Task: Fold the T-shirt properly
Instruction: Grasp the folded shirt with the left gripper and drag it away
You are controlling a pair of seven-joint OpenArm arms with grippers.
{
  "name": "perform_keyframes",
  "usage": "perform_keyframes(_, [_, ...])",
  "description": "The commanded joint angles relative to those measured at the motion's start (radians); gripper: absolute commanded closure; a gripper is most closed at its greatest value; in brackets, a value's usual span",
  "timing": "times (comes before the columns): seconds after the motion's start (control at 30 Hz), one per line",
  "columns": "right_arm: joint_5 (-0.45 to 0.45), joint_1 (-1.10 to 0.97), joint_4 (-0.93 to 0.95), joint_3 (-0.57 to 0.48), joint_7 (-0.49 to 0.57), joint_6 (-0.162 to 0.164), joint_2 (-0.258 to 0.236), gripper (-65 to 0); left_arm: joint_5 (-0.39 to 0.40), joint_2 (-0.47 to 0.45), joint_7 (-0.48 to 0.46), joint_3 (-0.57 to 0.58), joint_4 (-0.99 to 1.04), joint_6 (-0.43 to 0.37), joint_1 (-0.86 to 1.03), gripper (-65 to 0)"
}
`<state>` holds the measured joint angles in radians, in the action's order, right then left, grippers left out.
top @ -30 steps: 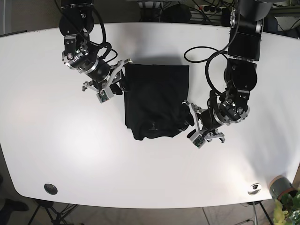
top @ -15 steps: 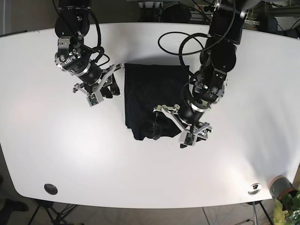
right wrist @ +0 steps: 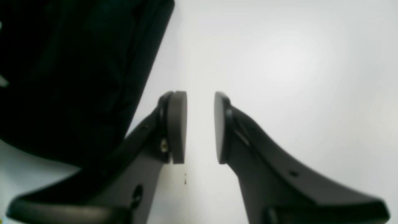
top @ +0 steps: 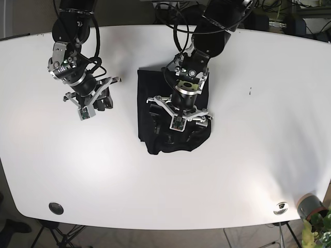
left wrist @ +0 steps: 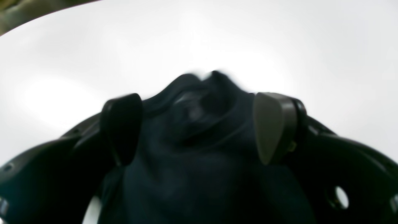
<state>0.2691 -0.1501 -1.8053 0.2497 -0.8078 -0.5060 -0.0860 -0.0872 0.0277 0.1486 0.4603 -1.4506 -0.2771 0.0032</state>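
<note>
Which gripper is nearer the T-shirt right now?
Left. The left gripper is directly over the black T-shirt, with cloth below its open fingers. The right gripper hangs over bare table beside the shirt's edge, holding nothing.

You are viewing a plain black T-shirt (top: 155, 111) with no pattern, lying on a plain white table (top: 258, 155). Both grippers are showing black bodies with grey pads (right wrist: 178, 124).

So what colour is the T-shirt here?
Plain black, no visible print; the T-shirt shows best in the base view.
</note>
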Motion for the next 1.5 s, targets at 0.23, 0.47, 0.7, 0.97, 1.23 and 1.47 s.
perform_keyframes(0.23, [0.020, 0.013, -0.018, 0.001, 0.021, -0.007, -0.005, -13.6, -0.013, 0.011, -0.172, 0.025, 0.347, -0.023, -0.006, -52.9])
perform_keyframes(0.47, [0.020, 0.016, -0.020, -0.002, 0.021, -0.007, -0.004, -13.6, -0.010, 0.002, -0.248, -0.001, 0.492, -0.020, -0.024, -52.9])
perform_keyframes(0.7, [0.020, 0.016, -0.020, -0.003, 0.021, -0.007, -0.001, -13.6, -0.009, -0.085, -0.246, -0.088, 0.488, 0.100, -0.022, -52.9])
perform_keyframes(0.97, [0.020, 0.016, -0.021, 0.000, 0.021, -0.007, -0.001, -13.6, -0.009, -0.188, -0.174, -0.308, 0.486, 0.312, -0.016, -52.8])
perform_keyframes(1.23, [0.020, 0.016, -0.024, 0.001, 0.021, -0.007, 0.001, -13.6, -0.013, -0.349, -0.163, -0.459, 0.491, 0.482, -0.019, -52.8])
perform_keyframes(1.47, [0.020, 0.014, -0.024, 0.001, 0.021, -0.006, 0.002, -13.6, -0.009, -0.553, -0.163, -0.469, 0.495, 0.528, -0.018, -52.8])
